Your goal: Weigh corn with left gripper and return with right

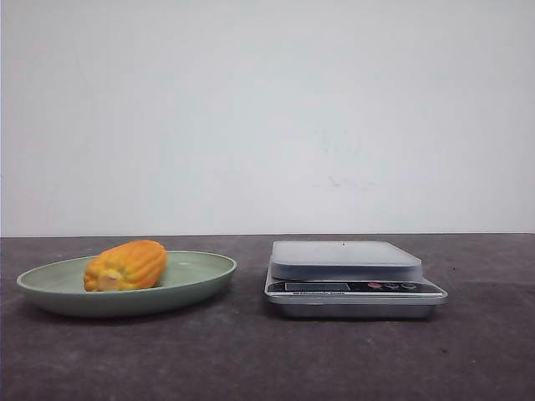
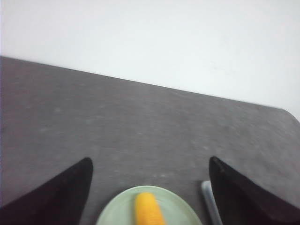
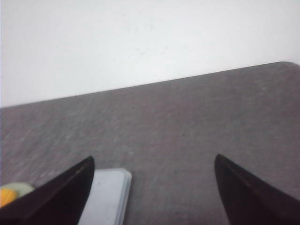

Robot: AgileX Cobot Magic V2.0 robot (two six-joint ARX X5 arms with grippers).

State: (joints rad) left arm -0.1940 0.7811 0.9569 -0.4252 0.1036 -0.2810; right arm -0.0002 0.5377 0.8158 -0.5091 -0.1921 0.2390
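Step 1, the pickup, is not begun: the corn [image 2: 149,209] lies on the plate [image 2: 180,206] between the spread, empty left gripper [image 2: 150,187] fingers, calling for descent; right gripper [image 3: 152,187] also wide.

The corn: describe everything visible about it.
The corn is a short, stubby cob piece with orange-yellow kernels in rows and a paler cut end facing the camera in the front view. It lies on its side in a shallow pale green plate, left of the scale. Only the plate touches it. In the left wrist view it sits between the open fingers, which hang clear of it.
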